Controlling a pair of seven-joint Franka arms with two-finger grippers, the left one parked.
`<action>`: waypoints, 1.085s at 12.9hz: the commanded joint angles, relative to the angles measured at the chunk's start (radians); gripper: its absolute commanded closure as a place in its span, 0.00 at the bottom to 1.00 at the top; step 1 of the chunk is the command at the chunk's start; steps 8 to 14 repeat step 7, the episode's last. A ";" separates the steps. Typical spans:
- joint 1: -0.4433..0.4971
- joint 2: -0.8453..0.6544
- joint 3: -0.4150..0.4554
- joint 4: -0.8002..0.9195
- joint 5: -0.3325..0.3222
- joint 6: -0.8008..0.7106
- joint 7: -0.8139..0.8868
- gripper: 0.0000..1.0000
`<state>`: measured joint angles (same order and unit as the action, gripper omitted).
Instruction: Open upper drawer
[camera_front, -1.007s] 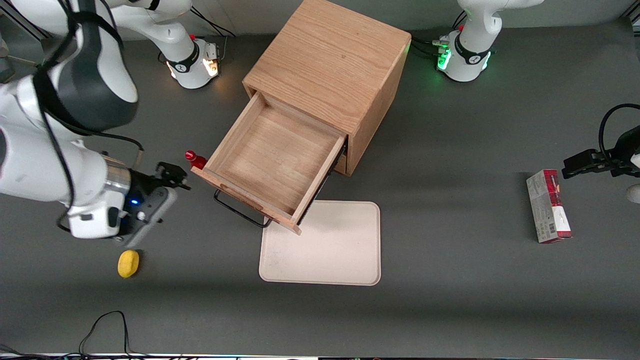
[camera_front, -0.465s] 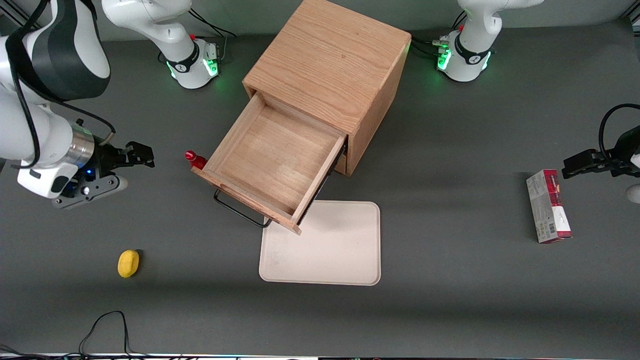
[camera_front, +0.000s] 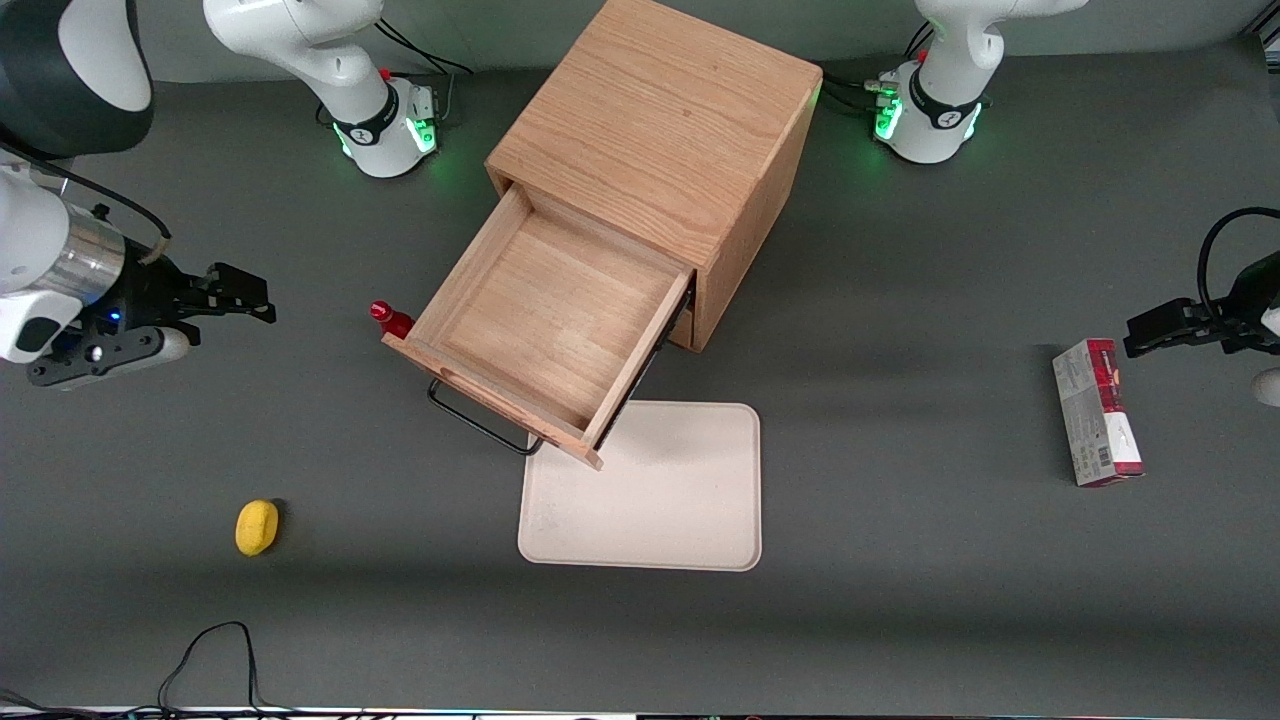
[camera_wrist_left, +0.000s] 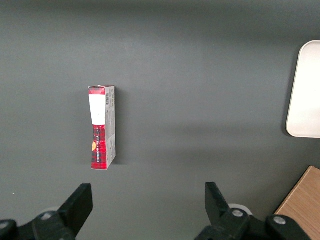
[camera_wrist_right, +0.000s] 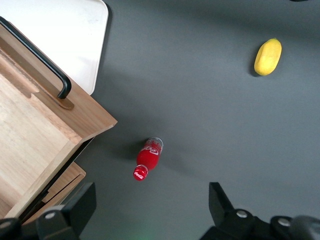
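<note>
The upper drawer (camera_front: 540, 330) stands pulled far out of the oak cabinet (camera_front: 660, 130), its empty wooden floor open to view and its black bar handle (camera_front: 480, 420) hanging over the counter (camera_front: 900, 600) just at the edge of the beige tray (camera_front: 650, 500); it has not moved in the last second, so I judge the opening as done. What did change is me: my gripper (camera_front: 245, 295) was close to the drawer's corner a second ago, and now it has drawn back toward 9 o'clock from the drawer, well apart from the handle, nearer to my end of the counter. My jaws are released and hold nothing, with only bare counter between them in my wrist view. The small red bottle (camera_wrist_right: 147, 160) stands just beside the drawer's corner, untouched. The yellow lemon-like thing (camera_front: 257, 527) lies at about 7 o'clock from the drawer, and the red box (camera_front: 1097, 412) far toward the parked arm's end.
</note>
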<state>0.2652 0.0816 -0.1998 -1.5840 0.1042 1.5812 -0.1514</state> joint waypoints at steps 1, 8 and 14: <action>-0.035 -0.022 0.028 -0.022 -0.014 -0.019 0.016 0.00; -0.122 -0.042 0.148 -0.025 -0.127 -0.026 0.021 0.00; -0.122 -0.042 0.148 -0.025 -0.127 -0.026 0.021 0.00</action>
